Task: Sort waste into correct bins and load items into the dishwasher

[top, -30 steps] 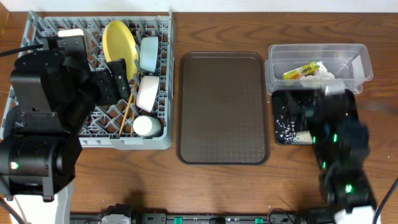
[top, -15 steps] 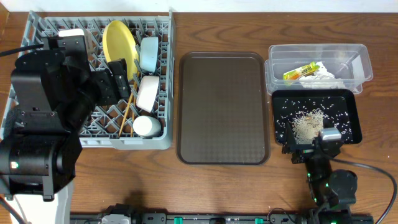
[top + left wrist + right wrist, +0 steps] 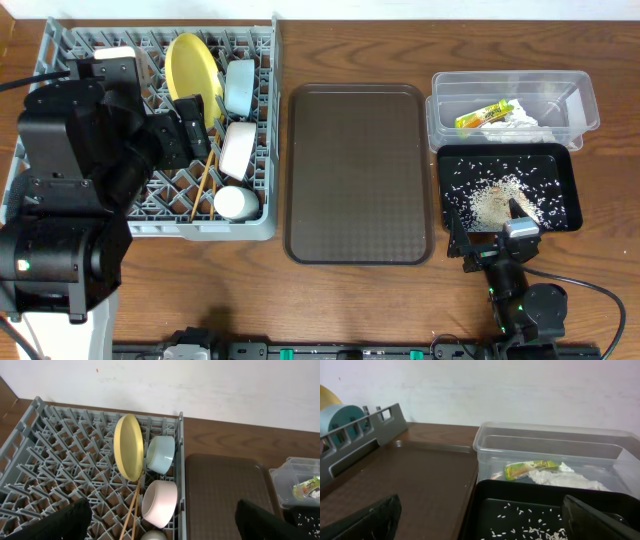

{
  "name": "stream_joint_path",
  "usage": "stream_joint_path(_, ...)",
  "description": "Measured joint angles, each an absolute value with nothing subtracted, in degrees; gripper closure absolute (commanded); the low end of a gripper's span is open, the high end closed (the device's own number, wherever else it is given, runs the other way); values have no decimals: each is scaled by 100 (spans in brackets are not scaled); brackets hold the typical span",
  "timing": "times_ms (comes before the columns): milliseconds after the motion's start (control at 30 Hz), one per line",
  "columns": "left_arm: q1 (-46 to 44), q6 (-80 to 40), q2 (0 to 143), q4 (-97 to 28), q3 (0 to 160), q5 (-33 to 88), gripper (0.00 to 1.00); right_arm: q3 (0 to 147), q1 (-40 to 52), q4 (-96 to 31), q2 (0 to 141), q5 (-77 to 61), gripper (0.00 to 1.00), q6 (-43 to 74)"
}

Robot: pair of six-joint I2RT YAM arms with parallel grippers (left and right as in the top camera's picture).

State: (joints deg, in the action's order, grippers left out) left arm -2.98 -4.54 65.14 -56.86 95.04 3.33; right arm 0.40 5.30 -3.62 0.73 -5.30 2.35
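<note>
The grey dish rack [image 3: 60, 45] holds the yellow plate [image 3: 192, 66], light blue bowl [image 3: 240, 85], white bowl [image 3: 238, 148], white cup [image 3: 236, 203] and chopsticks [image 3: 203, 188]; they also show in the left wrist view: plate [image 3: 127, 446], blue bowl [image 3: 161, 454], white bowl [image 3: 160, 503], chopsticks [image 3: 131, 514]. The clear tub [image 3: 580, 95] holds the yellow-green wrapper [image 3: 482, 113] and white paper [image 3: 516, 120]. The black tray [image 3: 566, 165] holds rice scraps [image 3: 492, 200]. My left gripper [image 3: 162, 522] is open and empty above the rack. My right gripper [image 3: 480, 522] is open and empty at the black tray's near edge.
The large brown serving tray [image 3: 358, 172] lies between the rack and the bins. The left arm's black body [image 3: 75, 170] covers the rack's left half. The right arm [image 3: 520, 295] sits at the table's front edge below the black tray.
The right arm has drawn back from over the black tray toward the table's front edge, uncovering the tray and its rice. The left arm has not moved.
</note>
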Motion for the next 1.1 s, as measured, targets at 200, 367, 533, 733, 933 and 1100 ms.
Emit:
stream_joint_path(200,-298,-454,6514,-5686,9504,331,8,40,530,-360,73,-558,1,235)
stream_joint_path(367,-298,-454,6514,-5686,9504,331,8,40,530,-362,71,-558,1,235)
stream_joint_path(533,-298,-454,6514,-5686,9504,331,8,40,530,-362,71,-558,1,235)
stream_joint_path(733,-298,-456,6514,-5686,9504,331,8,40,530,-360,73,-558,1,235)
stream_joint_path(933,-298,-454,6514,-5684,9502,329,8,40,530,-362,71,-558,1,235)
stream_joint_path(1100,-121,-451,6219,-5500,9037,296,8,40,530,-360,73,-561,1,235)
